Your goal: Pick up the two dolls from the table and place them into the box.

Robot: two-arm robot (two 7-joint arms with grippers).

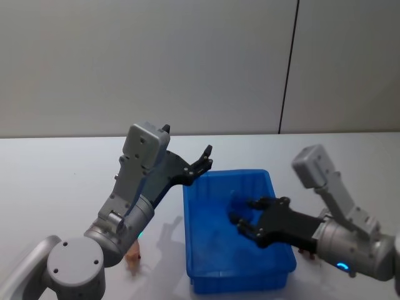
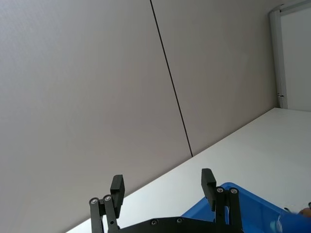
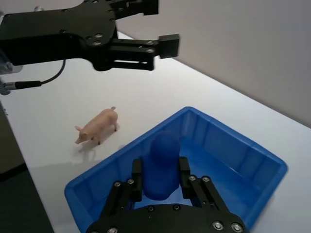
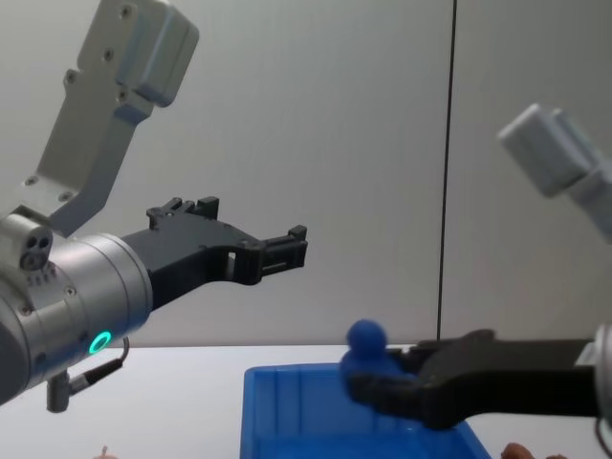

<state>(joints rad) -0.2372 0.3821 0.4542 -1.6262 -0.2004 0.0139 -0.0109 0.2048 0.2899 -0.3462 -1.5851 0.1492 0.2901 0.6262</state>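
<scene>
Currently right hand (image 3: 160, 167) grips a blue figure (image 3: 164, 145) above the box (image 3: 228, 150); released high, it could bounce out. Left hand (image 1: 205, 159) hangs open.

Behind your workspace stands a plain grey wall (image 1: 144, 62), matte and unmarked, built of flat panels. A thin dark seam (image 1: 289, 65) runs straight down it, right of centre in the head view, and parts a broad panel on the left from a narrower one on the right. You find the same line upright in the chest view, again right of centre. In the left wrist view it slants across the wall, and a white frame (image 2: 279, 53), whether of a door or a window you cannot tell, stands at the wall's far end.
</scene>
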